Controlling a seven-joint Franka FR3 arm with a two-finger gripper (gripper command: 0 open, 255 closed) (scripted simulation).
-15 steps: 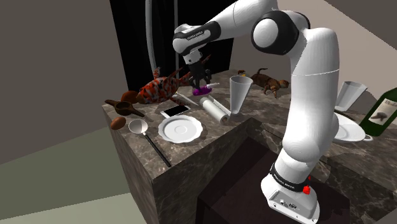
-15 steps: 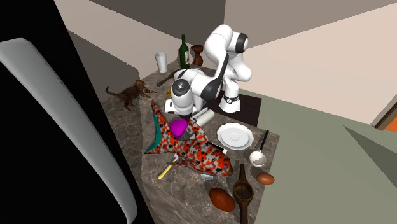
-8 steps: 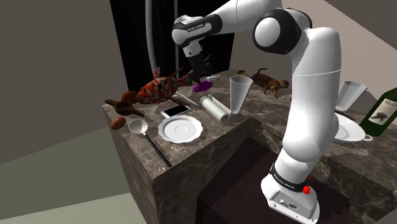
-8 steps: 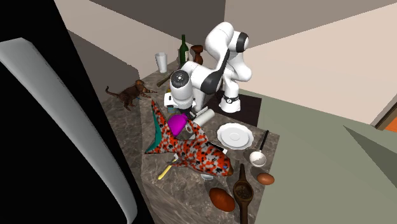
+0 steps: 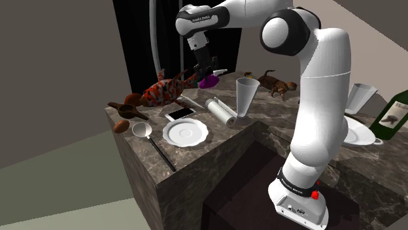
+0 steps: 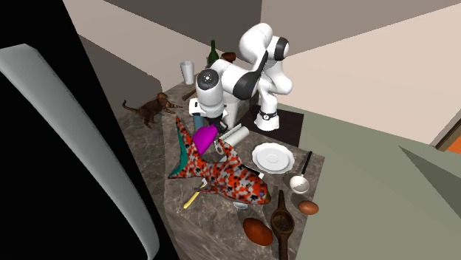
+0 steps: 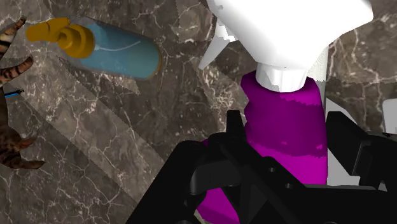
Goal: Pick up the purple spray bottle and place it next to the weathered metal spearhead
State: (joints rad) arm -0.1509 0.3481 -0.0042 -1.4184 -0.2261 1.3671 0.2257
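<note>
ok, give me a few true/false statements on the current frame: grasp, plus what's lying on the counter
1. The claw is shut on the purple spray bottle. True.
2. The phone sits on the white plate. False: the white plate is bare, and the phone lies on the counter beside it.
3. A blue bottle with a yellow cap lies on its side on the counter. True.
4. The held bottle's spray head is yellow. False: the spray head is white.
</note>
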